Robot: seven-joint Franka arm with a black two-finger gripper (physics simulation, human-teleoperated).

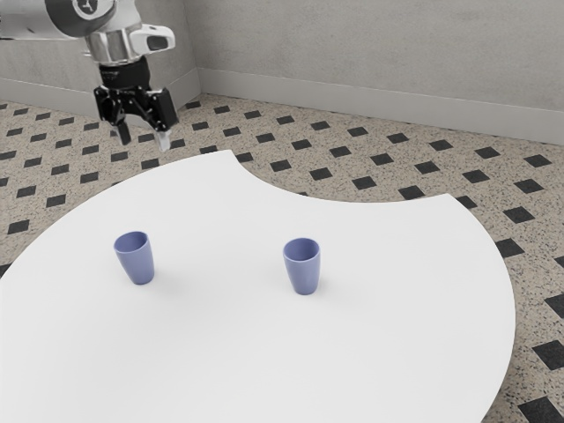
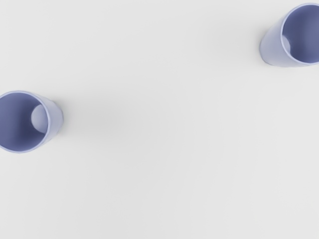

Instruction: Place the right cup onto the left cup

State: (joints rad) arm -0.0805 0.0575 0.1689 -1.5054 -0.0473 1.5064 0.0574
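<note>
My gripper [image 1: 143, 142] is released, its two fingers standing apart, raised above the level of the table [image 1: 220, 352] in the upper left part of the exterior view. On the white tabletop stand two cups, both plain blue-violet, both upright with their mouths up, and narrower at the base than at the rim. One cup [image 1: 135, 264] stands toward the exterior view's left, the other cup [image 1: 304, 275] near the exterior view's middle, well apart from it, with bare tabletop between them. Each rests directly on the table, so neither is stacked on the other. My wrist view looks down on the pair: I see into both mouths, to the paler round bottom inside each, and part of each cup runs out of the picture. The table has a rounded outline with a curved bite taken from its edge. Past it lie the speckled floor [image 1: 476, 167] with dark diamond shapes, and a grey wall [image 1: 379, 44] with a pale baseboard [image 1: 379, 105].
</note>
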